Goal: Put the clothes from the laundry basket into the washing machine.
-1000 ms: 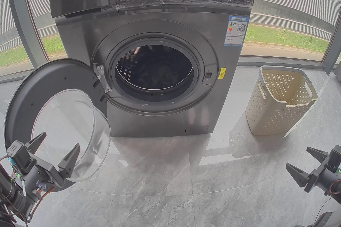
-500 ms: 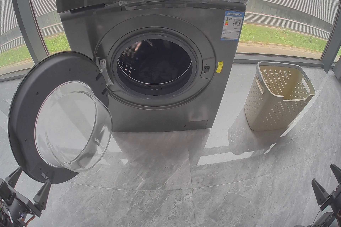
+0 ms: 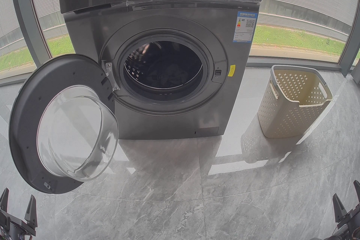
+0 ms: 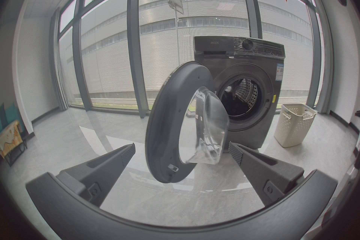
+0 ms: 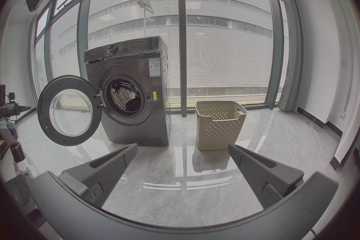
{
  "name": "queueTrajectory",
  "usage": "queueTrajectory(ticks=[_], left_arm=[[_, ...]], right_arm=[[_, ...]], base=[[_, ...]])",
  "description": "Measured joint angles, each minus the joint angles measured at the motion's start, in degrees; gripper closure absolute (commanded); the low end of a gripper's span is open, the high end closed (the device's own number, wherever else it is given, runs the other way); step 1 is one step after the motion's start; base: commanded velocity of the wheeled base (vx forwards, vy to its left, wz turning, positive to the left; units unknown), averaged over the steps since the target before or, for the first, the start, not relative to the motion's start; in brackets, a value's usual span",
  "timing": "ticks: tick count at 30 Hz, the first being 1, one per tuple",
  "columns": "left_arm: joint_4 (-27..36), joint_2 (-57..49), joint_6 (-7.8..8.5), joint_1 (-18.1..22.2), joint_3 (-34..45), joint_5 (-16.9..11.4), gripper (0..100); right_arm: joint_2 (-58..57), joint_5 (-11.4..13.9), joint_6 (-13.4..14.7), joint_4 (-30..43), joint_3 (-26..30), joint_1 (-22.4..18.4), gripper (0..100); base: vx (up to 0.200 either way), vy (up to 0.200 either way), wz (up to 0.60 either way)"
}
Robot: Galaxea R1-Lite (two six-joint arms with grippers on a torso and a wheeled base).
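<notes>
The grey washing machine [image 3: 161,53] stands ahead with its round door [image 3: 60,124] swung wide open to the left. Dark clothes [image 3: 168,72] lie inside the drum. The cream laundry basket [image 3: 296,102] stands on the floor to the machine's right, and its inside looks bare. My left gripper [image 3: 17,203] is low at the bottom left corner, below the door, open and holding nothing. My right gripper [image 3: 348,197] is low at the bottom right corner, open and holding nothing. The left wrist view faces the door [image 4: 180,124]; the right wrist view faces the basket [image 5: 219,124].
Tall glass windows [image 3: 307,8] run behind the machine and the basket. Grey marble floor [image 3: 210,184] spreads wide between me and the machine. A small low table [image 4: 11,139] stands far off to the left.
The camera has backed off a little from the machine. Both grippers have moved toward the bottom corners and stayed open.
</notes>
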Motion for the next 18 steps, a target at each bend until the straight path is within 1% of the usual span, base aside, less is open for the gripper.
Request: queueTrajectory(ticks=[2, 4, 6, 9, 12, 14, 16, 18], left_arm=[[0.02, -0.91, 1.13, 2.1, -0.02, -1.3, 0], [0.38, -2.1, 1.51, 3.54, -0.02, -3.83, 0], [0.66, -3.45, 1.52, 4.83, -0.02, -6.89, 0], [0.68, -4.25, 1.88, 5.57, -0.02, -9.5, 0], [1.39, -4.83, 1.6, 5.95, -0.02, -14.7, 0], [3.1, -5.07, 1.22, 6.05, -0.02, -17.37, 0], [3.8, -5.22, 0.62, 6.12, -0.02, -18.24, 0], [3.96, -5.3, -0.17, 6.12, -0.02, -17.24, 0]], right_arm=[[-0.96, 0.67, -0.02, 0.55, 0.0, -0.63, 0], [-1.66, 1.05, -0.1, 0.79, 0.0, -1.01, 0], [-2.27, 1.32, -0.13, 1.01, 0.0, -1.23, 0], [-2.65, 1.38, -0.18, 1.08, 0.0, -1.38, 0], [-2.9, 1.4, -0.18, 1.08, 0.0, -1.43, 0], [-2.99, 1.4, -0.16, 1.11, 0.0, -1.45, 0], [-3.06, 1.4, -0.16, 1.11, 0.0, -1.45, 0], [-3.1, 1.4, -0.13, 1.11, 0.0, -1.45, 0]], base=[[0.0, 0.0, 0.0], [0.0, 0.0, 0.0], [0.0, 0.0, 0.0], [0.0, 0.0, 0.0], [0.0, 0.0, 0.0], [0.0, 0.0, 0.0], [0.0, 0.0, 0.0], [0.0, 0.0, 0.0]])
